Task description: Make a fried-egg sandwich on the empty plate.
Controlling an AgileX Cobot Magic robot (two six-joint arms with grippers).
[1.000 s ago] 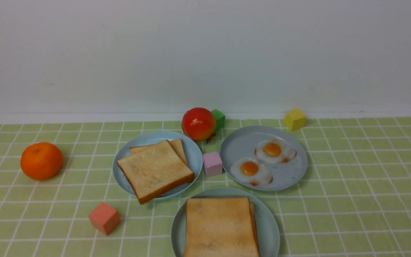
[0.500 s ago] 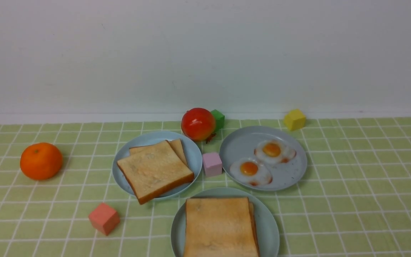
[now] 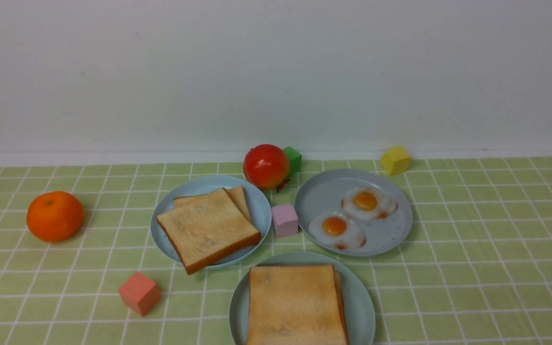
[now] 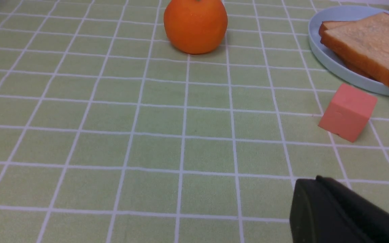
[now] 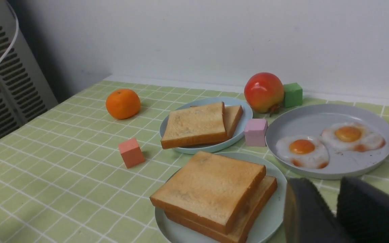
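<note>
The sandwich [image 3: 297, 306], two tan toast slices stacked flat, lies on the pale aqua-green plate [image 3: 363, 299] at the table's front centre. In the right wrist view the sandwich [image 5: 211, 189] fills most of the plate [image 5: 275, 216]. Two fried eggs are in view. My right gripper [image 5: 329, 184] hovers beside the plate's rim, open by a narrow gap with nothing between its fingers. Over bare cloth, my left gripper [image 4: 316, 180] is shut and empty, short of a salmon cube [image 4: 348, 112].
A light-blue plate [image 3: 259, 206] holds two loose toast slices [image 3: 208, 229]. Two small eggs [image 3: 336, 227] lie on a grey plate [image 3: 324, 194]. Between the plates stands a lilac cube [image 3: 285, 220]. Around them are an orange [image 3: 55, 215], a red fruit [image 3: 266, 166], a green cube [image 3: 294, 159] and a yellow cube [image 3: 396, 160].
</note>
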